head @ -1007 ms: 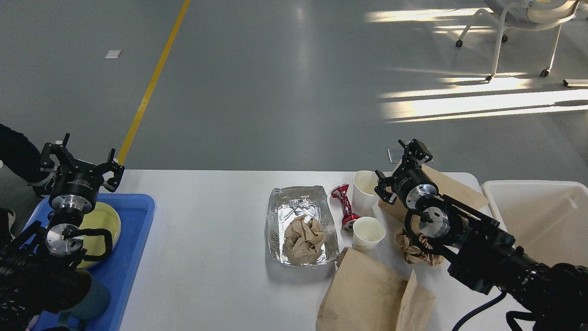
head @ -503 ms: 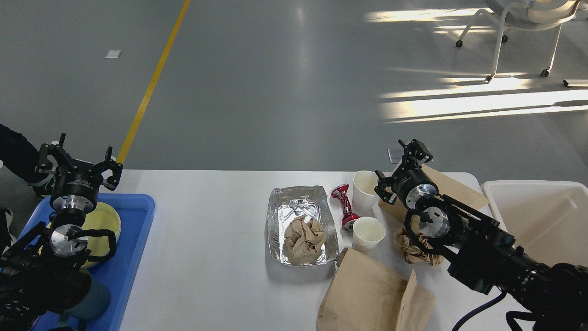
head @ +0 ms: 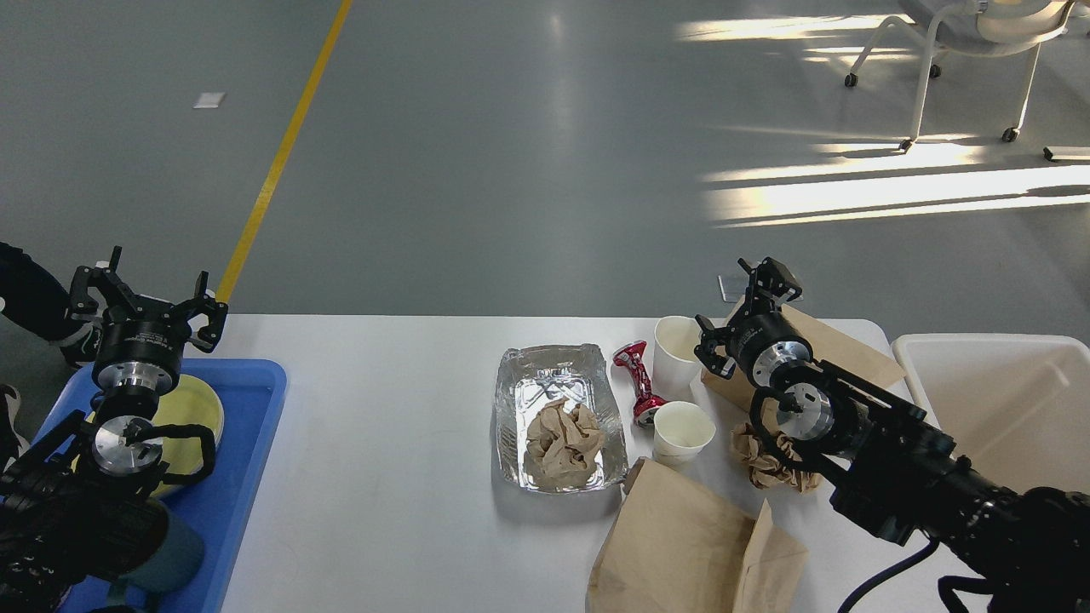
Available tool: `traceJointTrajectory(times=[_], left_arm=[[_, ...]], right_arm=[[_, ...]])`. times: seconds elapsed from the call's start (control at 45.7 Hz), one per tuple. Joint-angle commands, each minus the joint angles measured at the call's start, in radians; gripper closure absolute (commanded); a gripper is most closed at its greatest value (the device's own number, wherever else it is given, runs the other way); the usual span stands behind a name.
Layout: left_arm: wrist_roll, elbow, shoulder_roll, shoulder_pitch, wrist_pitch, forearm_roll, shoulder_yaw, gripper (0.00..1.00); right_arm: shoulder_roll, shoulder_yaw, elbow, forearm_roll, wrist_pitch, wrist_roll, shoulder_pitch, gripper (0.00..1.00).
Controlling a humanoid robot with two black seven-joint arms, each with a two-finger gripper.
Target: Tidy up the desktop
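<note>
The desktop (head: 392, 477) fills the lower part of the view, its far edge running straight across and its far right corner rounded. Off its right edge stands an off-white bin (head: 996, 400). A blue tray (head: 243, 477) overlaps the left edge, carrying a yellow plate (head: 197, 404). A brown paper bag (head: 690, 545) lies at the near edge, right of middle; a second paper bag (head: 839, 345) lies by the far right corner. A foil tray (head: 528, 387) sits mid-desktop with crumpled brown paper (head: 562, 443) inside. Just right of it lie a crushed red can (head: 637, 375) and two white paper cups (head: 674, 345), (head: 683, 430), then another paper wad (head: 762, 464). The left gripper (head: 146, 294) hangs over the tray's far end, jaws spread wide, holding nothing. The right gripper (head: 749, 311) hovers above the far cup; its jaws are parted.
</note>
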Motion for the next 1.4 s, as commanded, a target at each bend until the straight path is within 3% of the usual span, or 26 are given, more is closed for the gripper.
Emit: traceJointTrajectory(times=[0.0, 1.379], left_arm=[[0.0, 0.0, 0.0, 0.0, 0.0, 0.0, 0.0, 0.04], [0.0, 0.0, 0.0, 0.0, 0.0, 0.0, 0.0, 0.04]], right_arm=[[0.0, 0.0, 0.0, 0.0, 0.001, 0.0, 0.0, 0.0], [0.0, 0.029, -0.005, 0.015, -0.008, -0.008, 0.002, 0.0]])
